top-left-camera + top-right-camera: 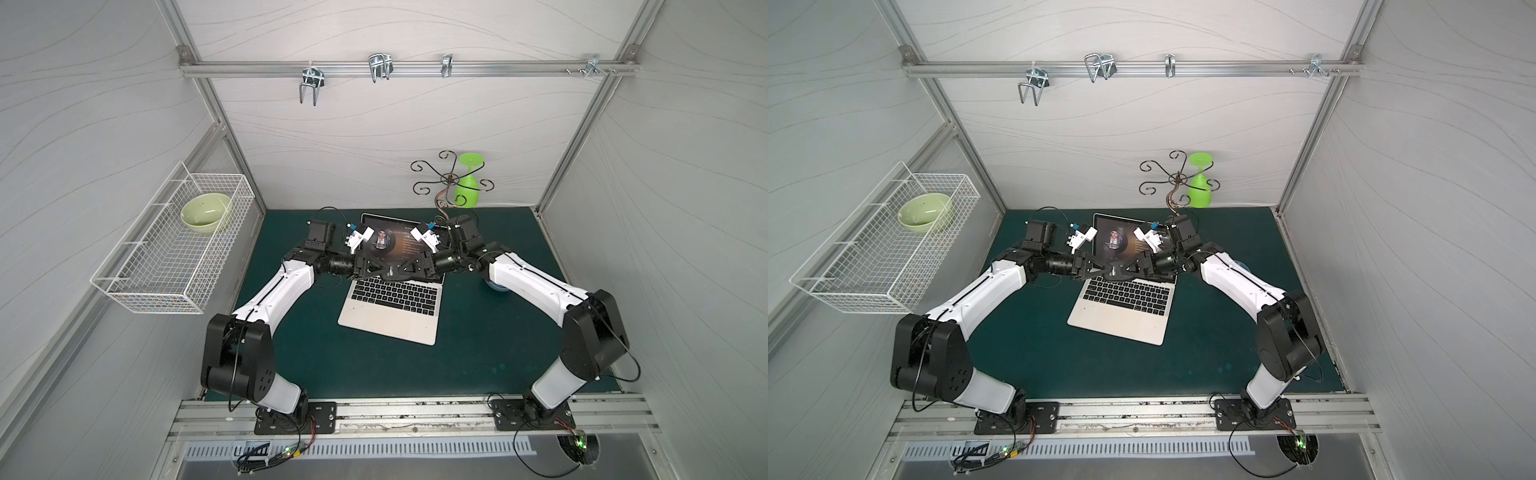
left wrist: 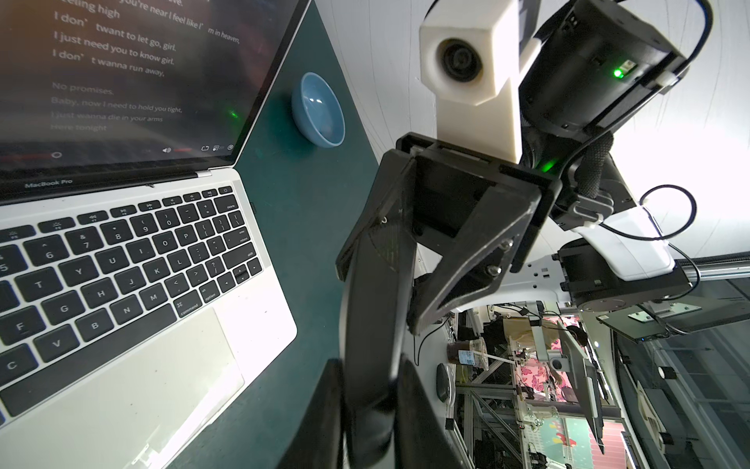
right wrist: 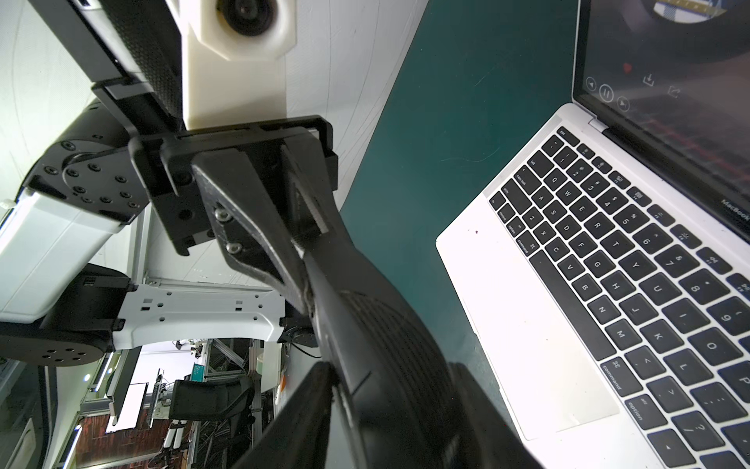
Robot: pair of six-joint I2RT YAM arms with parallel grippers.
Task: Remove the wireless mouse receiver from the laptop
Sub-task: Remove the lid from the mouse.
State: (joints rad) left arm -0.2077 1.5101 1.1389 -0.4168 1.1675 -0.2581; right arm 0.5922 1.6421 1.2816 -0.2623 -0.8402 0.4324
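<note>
The left gripper (image 3: 302,260) pinches the mouse (image 3: 385,345) by its edge, jaws nearly closed. The right gripper (image 2: 389,300) straddles the mouse about half open, one finger clear of it. Both hang over the laptop (image 2: 259,325). A tiny dark stub at its side by the delete key, likely the receiver (image 2: 252,206), looks plugged in. A careless release could drop the mouse onto the keys.

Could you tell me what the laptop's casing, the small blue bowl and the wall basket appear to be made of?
Laptop casing: likely aluminium, matte silver, evenly smooth. Blue bowl: glossy, with sharp highlights; glazed ceramic or plastic, unclear. Wall basket: thin white-coated wire in an open grid.
</note>
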